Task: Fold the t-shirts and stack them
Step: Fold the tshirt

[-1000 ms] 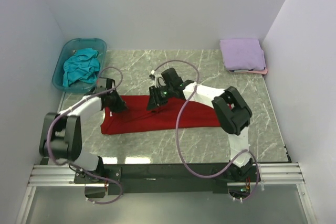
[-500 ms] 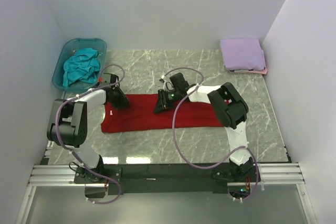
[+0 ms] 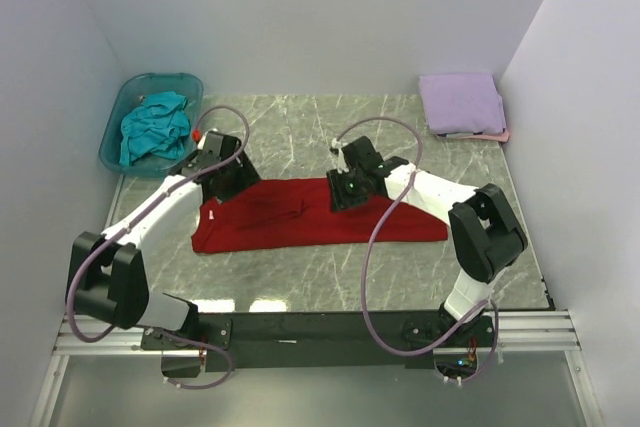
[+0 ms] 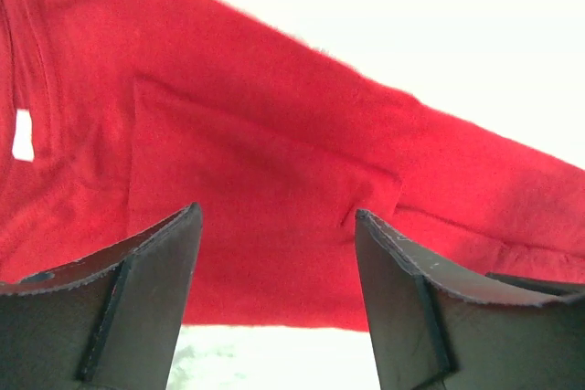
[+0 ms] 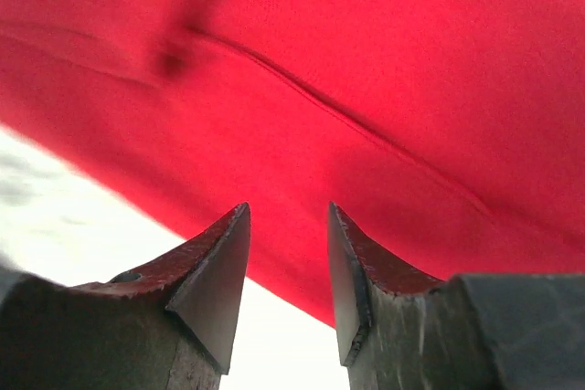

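- Top external: left gripper [image 3: 226,183] and right gripper [image 3: 341,196] are held above the red shirt [image 3: 290,225]; finger gaps are hidden.
- Left wrist: fingers spread wide, empty.
- Right wrist: fingers narrowly parted, empty.

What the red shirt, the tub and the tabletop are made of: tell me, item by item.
Red shirt: soft matte knit cloth, likely cotton; it creases and shows stitched seams.
Tub: smooth blue-green plastic, by the look; its walls let light through.
Tabletop: grey veined marble-look surface, with glare near the front; stone or a print, cannot tell.
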